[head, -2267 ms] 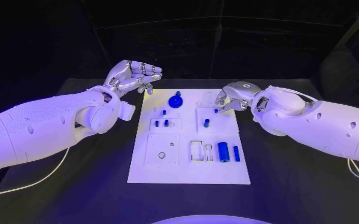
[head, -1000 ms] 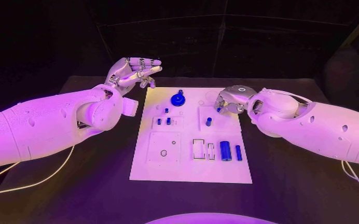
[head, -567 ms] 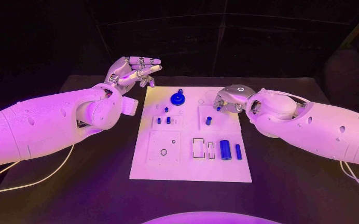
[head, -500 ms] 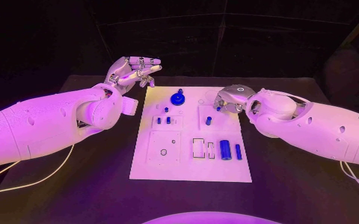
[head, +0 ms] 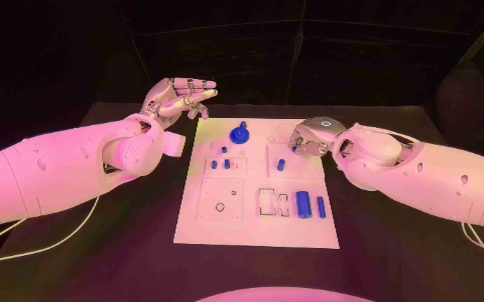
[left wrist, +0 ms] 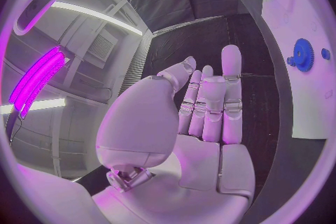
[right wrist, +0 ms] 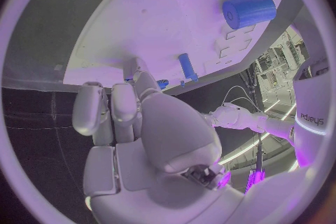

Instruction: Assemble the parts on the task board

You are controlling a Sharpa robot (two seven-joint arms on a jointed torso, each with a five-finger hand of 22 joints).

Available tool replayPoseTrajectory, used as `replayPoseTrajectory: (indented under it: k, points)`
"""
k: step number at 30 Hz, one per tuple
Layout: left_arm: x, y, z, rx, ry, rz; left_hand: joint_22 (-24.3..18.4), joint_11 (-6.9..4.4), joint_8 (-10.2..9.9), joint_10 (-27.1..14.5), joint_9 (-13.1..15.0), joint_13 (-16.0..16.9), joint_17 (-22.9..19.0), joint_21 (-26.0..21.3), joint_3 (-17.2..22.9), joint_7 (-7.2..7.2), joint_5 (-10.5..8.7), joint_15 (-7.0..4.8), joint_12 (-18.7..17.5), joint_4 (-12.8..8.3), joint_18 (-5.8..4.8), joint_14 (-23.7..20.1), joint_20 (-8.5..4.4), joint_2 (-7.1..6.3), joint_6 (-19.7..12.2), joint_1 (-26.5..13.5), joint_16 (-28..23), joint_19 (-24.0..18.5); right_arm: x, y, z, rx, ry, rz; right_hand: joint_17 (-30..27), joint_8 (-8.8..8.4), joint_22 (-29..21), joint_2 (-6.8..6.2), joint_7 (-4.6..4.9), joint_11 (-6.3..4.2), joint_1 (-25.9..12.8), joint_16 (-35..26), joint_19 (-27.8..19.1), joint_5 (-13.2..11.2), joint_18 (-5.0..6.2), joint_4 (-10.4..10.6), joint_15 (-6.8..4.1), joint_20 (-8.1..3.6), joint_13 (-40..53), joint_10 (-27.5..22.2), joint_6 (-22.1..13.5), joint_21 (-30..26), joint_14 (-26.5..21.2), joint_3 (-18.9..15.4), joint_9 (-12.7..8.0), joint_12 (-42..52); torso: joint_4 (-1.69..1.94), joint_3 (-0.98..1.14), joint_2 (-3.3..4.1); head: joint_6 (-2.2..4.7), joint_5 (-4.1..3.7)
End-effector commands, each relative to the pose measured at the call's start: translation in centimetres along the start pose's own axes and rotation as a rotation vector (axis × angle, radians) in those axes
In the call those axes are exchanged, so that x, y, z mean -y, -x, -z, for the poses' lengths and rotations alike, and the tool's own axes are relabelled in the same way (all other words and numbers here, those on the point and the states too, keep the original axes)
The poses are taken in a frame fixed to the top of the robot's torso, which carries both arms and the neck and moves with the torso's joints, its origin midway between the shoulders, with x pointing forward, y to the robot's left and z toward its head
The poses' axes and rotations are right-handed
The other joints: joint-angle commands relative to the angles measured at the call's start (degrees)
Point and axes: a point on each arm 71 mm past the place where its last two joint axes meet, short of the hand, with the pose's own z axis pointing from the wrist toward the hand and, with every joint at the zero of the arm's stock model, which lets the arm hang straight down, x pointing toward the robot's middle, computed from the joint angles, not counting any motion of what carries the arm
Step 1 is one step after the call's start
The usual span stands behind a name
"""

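Silver fingers of the left hand (head: 180, 99) are raised, loosely spread and holding nothing, off the far left corner of the white board (head: 257, 228). On the board stand a blue gear (head: 239, 134), small pegs (head: 226, 163) and a cylinder (head: 303, 202). The right hand (head: 308, 138), fingers curled downward, pinches a small blue part (head: 294, 148) over the board's far right area.

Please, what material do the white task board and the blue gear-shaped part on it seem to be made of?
The flat white task board looks like matte plastic: an even surface with cut-out recesses and no glare. It could also be painted. The blue gear-shaped part also looks like plastic, possibly printed: solid uniform colour, dull finish, small teeth visible in the left wrist view.
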Motion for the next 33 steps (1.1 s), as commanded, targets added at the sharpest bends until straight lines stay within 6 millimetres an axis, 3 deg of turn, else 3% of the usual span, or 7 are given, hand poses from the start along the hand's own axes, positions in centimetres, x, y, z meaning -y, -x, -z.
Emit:
replayPoseTrajectory:
  k: [1, 19, 25, 33]
  points:
    - [0.1, 0.0, -0.1, -0.007, -0.002, 0.009, -0.09, -0.11, 0.21, -0.36, -0.04, 0.01, -0.09, -0.26, 0.04, -0.17, -0.1, 0.08, 0.19, -0.42, 0.31, -0.37, 0.07, 0.05, -0.41, 0.5, -0.07, -0.22, -0.2, 0.2, 0.1, 0.029, -0.001, -0.028, -0.08, 0.18, 0.06, 0.27, -0.13, -0.03, -0.96, 0.28, 0.41, -0.37, -1.01, 0.29, -0.43, 0.01, -0.09, 0.38, 0.32, 0.24, 2.53, 0.0, 0.15, -0.36, -0.01, 0.01, 0.03, 0.06, 0.04]
    - [0.0, 0.5, -0.2, 0.006, 0.003, 0.001, -0.13, 0.05, 0.18, -0.79, -0.07, -0.02, -0.24, -0.33, 0.0, 0.04, -0.09, 0.15, 0.4, -0.7, 0.3, -0.49, 0.1, 0.08, -0.74, 0.84, -0.08, -0.18, -0.1, 0.9, 1.8, 0.064, -0.002, -0.057, -0.22, 0.13, 0.43, 0.13, -0.18, -0.1, -0.99, 0.58, 0.69, 0.3, -1.1, -0.51, -0.51, -0.07, -0.23, 0.44, 0.34, 0.5, 2.49, 0.49, 0.15, -0.57, -0.02, -0.02, 0.03, 0.01, -0.13]
    - [-0.1, 0.7, -0.2, 0.009, 0.003, -0.002, -0.13, 0.06, 0.18, -0.84, -0.07, -0.03, -0.25, -0.33, 0.0, 0.06, -0.08, 0.16, 0.42, -0.72, 0.29, -0.49, 0.11, 0.09, -0.77, 0.86, -0.07, -0.18, -1.0, 1.7, 2.8, 0.09, 0.025, -0.076, -0.24, 0.12, 0.65, 0.04, -0.16, -0.09, -0.98, 0.68, 0.86, 0.56, -1.16, -0.78, -0.51, -0.08, -0.25, 0.46, 0.35, 0.67, 2.48, 0.62, 0.14, -0.62, 0.08, 0.0, -0.01, -0.03, -0.09]
    - [-0.1, 0.7, -0.3, 0.01, 0.003, -0.002, -0.14, 0.1, 0.17, -0.96, -0.08, -0.03, -0.27, -0.35, 0.01, 0.09, -0.08, 0.18, 0.46, -0.79, 0.29, -0.51, 0.12, 0.12, -0.85, 0.97, -0.07, -0.17, -3.5, 4.2, 3.5, 0.161, 0.093, -0.1, -0.19, 0.11, 0.9, -0.05, -0.12, -0.07, -0.97, 0.88, 1.04, 0.9, -1.23, -1.11, -0.5, -0.09, -0.28, 0.5, 0.36, 0.85, 2.48, 0.8, 0.14, -0.68, 0.08, -0.04, -0.01, 0.16, 0.17]
